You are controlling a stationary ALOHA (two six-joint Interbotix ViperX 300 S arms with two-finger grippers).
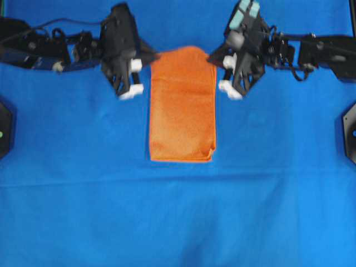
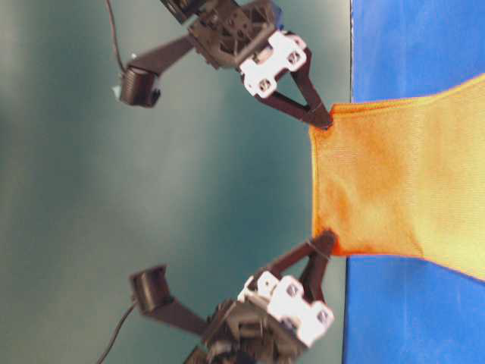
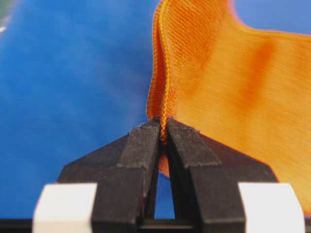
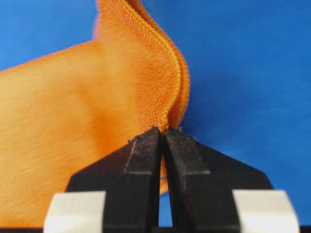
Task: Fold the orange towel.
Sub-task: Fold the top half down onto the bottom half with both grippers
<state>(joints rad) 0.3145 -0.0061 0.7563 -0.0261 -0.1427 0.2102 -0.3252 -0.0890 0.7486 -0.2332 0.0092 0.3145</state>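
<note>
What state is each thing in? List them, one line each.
orange towel: folded into a narrow strip, far end lifted off the table by its two corners.
left tool: shut on the towel's corner.
right tool: shut on the other corner.
blue cloth: spread flat, lightly creased.

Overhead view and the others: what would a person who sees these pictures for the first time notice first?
First, the bright orange towel, a narrow folded strip in the middle of the large blue cloth. Next, the two black arms at its far end: the left gripper and the right gripper each have their jaws shut on a corner of the towel. In the table-level view that end is lifted off the cloth and stretched between them.
</note>
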